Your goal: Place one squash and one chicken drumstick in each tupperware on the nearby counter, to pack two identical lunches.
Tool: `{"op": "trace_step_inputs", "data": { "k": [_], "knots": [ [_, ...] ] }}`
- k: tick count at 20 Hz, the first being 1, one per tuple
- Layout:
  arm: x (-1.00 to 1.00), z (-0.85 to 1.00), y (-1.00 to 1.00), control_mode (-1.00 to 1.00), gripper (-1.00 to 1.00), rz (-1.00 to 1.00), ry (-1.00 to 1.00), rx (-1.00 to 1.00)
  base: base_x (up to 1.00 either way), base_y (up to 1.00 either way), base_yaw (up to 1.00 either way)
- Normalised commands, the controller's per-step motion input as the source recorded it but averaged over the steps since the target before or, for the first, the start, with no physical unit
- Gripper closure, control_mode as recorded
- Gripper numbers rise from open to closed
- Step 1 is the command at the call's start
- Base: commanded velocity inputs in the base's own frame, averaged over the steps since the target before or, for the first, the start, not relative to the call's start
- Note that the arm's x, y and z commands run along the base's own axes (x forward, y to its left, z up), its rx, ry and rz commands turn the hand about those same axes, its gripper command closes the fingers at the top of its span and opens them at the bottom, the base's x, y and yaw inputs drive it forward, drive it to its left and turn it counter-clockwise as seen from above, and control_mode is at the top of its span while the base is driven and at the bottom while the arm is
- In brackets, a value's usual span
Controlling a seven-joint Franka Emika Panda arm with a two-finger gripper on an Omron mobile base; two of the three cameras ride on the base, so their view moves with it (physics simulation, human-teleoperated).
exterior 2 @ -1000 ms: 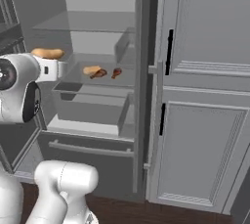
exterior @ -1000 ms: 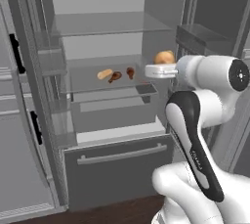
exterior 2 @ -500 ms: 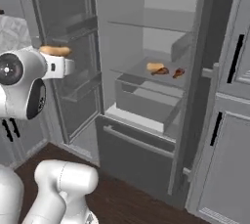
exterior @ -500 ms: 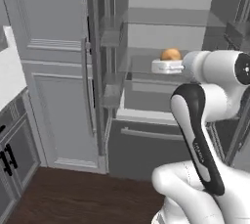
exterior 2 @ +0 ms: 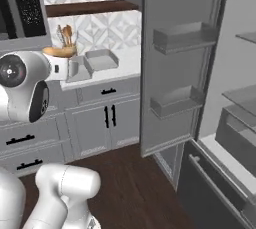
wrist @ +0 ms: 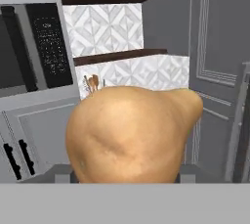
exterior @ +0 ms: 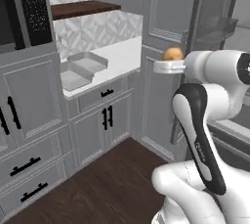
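arm: white Franka arm with dark joints, elbow folded, forearm raised, wrist level | gripper [exterior: 168, 61]: held high, pointing sideways | fingers: clamped on tan pear-shaped squash [wrist: 132, 135] | squash clear of any surface

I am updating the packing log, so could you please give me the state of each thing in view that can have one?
squash: held in the tool, lifted in the air, not yet packed.
tool: shut on the squash.
two tupperwares: lidless, nothing in them, side by side on the counter.
fridge door: swung open, door bins bare.
cabinet doors under the counter: shut.
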Motion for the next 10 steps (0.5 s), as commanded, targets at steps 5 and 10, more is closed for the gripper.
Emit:
{"op": "trace_step_inputs", "data": {
  "k": [5, 10],
  "knots": [
    [0.00, 0.00, 0.00, 1.00, 1.00, 0.00, 0.00, 0.00, 0.44, 0.29, 0.61],
    [0.00, 0.00, 0.00, 1.00, 1.00, 0.00, 0.00, 0.00, 0.53, 0.04, 0.18]
  ]
}}
